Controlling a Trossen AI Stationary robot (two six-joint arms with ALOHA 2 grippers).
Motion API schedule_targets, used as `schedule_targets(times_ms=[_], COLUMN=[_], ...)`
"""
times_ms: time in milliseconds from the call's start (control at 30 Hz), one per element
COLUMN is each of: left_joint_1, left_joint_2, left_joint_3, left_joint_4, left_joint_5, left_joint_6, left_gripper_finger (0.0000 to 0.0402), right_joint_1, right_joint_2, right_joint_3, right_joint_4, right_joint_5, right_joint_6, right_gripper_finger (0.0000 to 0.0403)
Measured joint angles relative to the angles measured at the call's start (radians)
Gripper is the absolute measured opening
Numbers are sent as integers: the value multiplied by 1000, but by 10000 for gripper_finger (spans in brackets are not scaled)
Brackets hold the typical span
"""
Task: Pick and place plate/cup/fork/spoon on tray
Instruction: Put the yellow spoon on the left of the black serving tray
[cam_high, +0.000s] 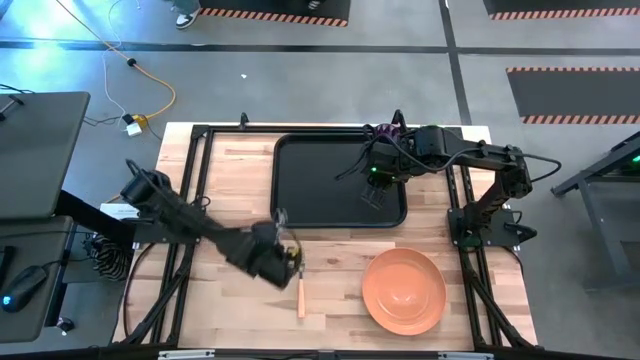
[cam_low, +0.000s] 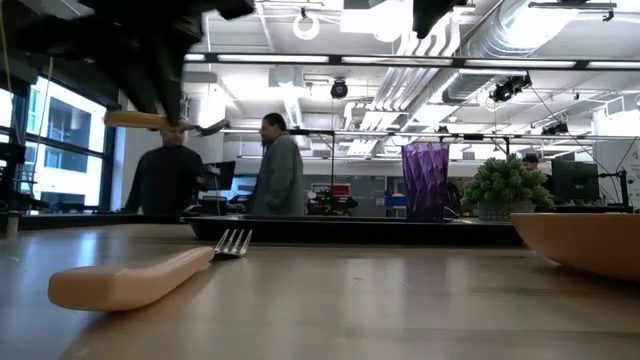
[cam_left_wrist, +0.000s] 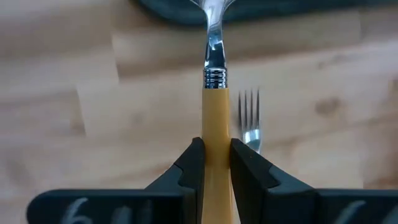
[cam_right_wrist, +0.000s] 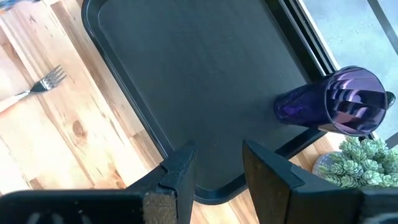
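Left pincer (cam_left_wrist: 216, 165) clamped on spoon (cam_left_wrist: 214, 106) handle, lifted above desk (cam_high: 330, 300) near tray (cam_high: 300, 215) edge. Spoon light, stiff, smooth; mid-handle hold looks good. Right pincer (cam_right_wrist: 217, 165) over tray, fingers apart, holding nothing.

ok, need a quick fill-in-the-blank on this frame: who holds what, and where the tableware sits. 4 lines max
1. The left gripper has its fingers closed on the handle of the ____.
2. The fork lies on the bare ____, not on the tray.
3. The cup stands inside the ____, near a corner.
4. The right gripper hovers over the tray with its fingers ____.

Missing words: spoon; table; tray; open
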Motion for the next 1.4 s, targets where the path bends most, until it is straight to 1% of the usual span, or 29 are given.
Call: schedule_targets(times_ms=[200,367,600,733,800,1033,1167,1267,1400], left_joint_1=[178,313,477,554,592,694,724,729,730], left_joint_2=[-32,-45,-42,-42,-42,-42,-42,-29,1], left_joint_3=[0,0,0,0,1,1,1,1,2], left_joint_4=[-20,-16,21,79,102,112,116,125,135], left_joint_5=[10,16,86,89,107,168,199,201,201], left_joint_6=[226,392,585,601,617,736,775,774,742], left_gripper_finger=[45,46,46,47,47,47,47,47,47], right_joint_1=[-6,-32,-71,-85,-92,-127,-159,-186,-225], right_joint_2=[0,-17,-72,-95,-100,-103,-103,-105,-108], right_joint_3=[0,0,0,0,0,0,0,0,0], right_joint_4=[41,43,45,44,41,40,40,40,36], right_joint_5=[7,27,31,44,44,51,51,51,42], right_joint_6=[8,17,31,37,36,35,36,27,-38], right_gripper_finger=[122,122,122,122,122,122,122,122,122])
